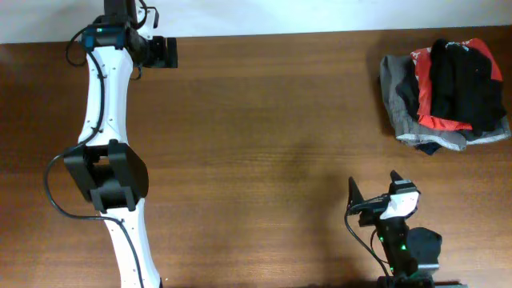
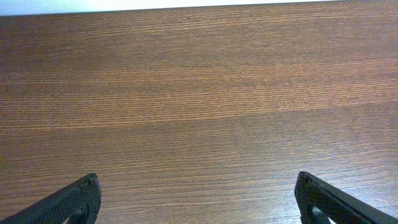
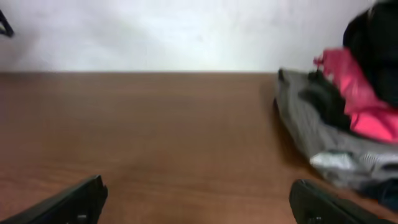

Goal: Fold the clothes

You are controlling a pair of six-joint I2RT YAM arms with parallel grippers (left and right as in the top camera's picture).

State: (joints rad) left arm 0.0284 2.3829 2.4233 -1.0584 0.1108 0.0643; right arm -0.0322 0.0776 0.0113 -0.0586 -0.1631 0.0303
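Observation:
The black garment lies crumpled on top of a pile at the table's far right; it also shows at the right edge of the right wrist view. No logo is visible on it. My right gripper is open and empty near the front edge, well short of the pile; its view shows bare wood between the jaws. My left gripper is open and empty at the far left of the table, far from the pile, over bare wood.
The pile also holds a red shirt and a grey garment under the black one. The brown wooden table meets a white wall along its back edge.

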